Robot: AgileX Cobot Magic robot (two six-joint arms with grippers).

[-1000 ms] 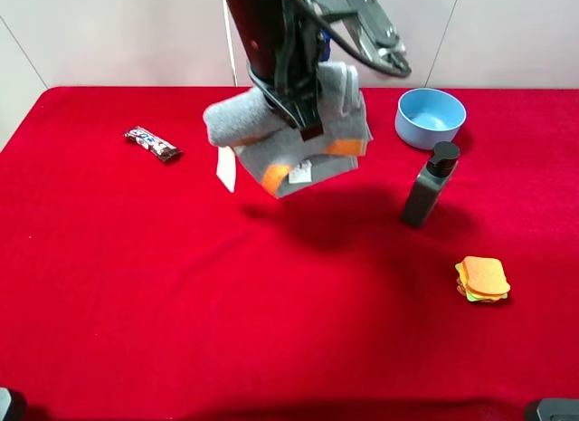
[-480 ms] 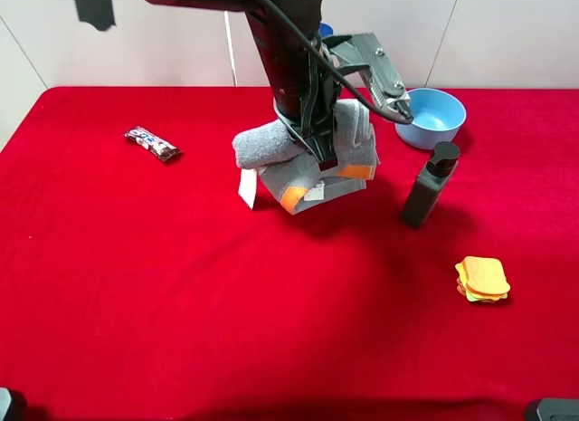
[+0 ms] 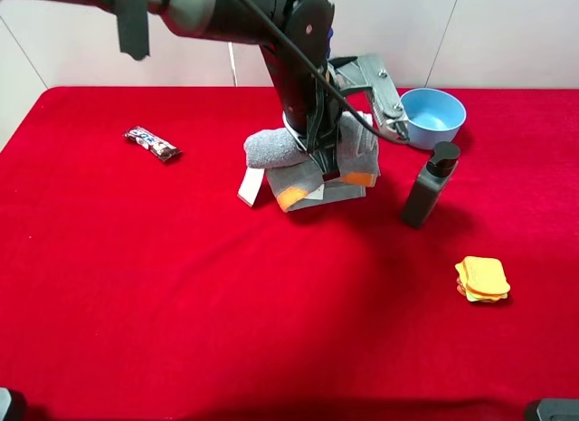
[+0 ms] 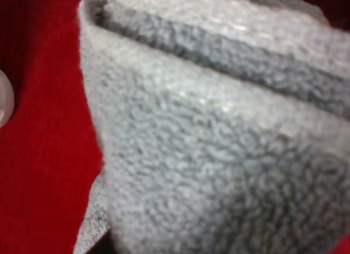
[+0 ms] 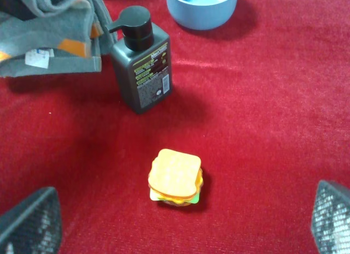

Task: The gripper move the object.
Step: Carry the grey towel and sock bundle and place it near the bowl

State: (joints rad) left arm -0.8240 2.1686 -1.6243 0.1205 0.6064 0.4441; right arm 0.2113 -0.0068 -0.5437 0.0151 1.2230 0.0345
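One folded grey terry towel [image 3: 271,149] lies toward the back middle of the red counter [image 3: 181,303]. It is bunched into a thick roll on top, with flatter layers underneath that show orange bands [image 3: 291,197] at the front corners. A long white tag [image 3: 249,186] hangs off its left side, down to the red cloth. The lowest layers look to be down on the counter, though I can't tell whether the full weight rests there. The left gripper [image 3: 326,163] comes in from above on a bulky black arm [image 3: 289,50] trailing cables, and its jaws are pressed together on the upper fold, pinching the towel. The left wrist camera sees little but towel [image 4: 208,155], with a strip of red beside it. Just to the right of the towel, close but not touching, a dark grey pump bottle [image 3: 427,190] with a black top stands upright. Behind the bottle, near the back edge, sits a light blue bowl [image 3: 431,116]. Farther forward on the right, well apart from the towel, lies a small orange-yellow toy sandwich [image 3: 482,280]. Off to the left, near the back, a snack bar [image 3: 152,143] in a dark wrapper lies flat. The right gripper [image 5: 180,226] hangs over the front right of the counter, on the near side of the toy sandwich, its jaws spread wide with nothing between them.
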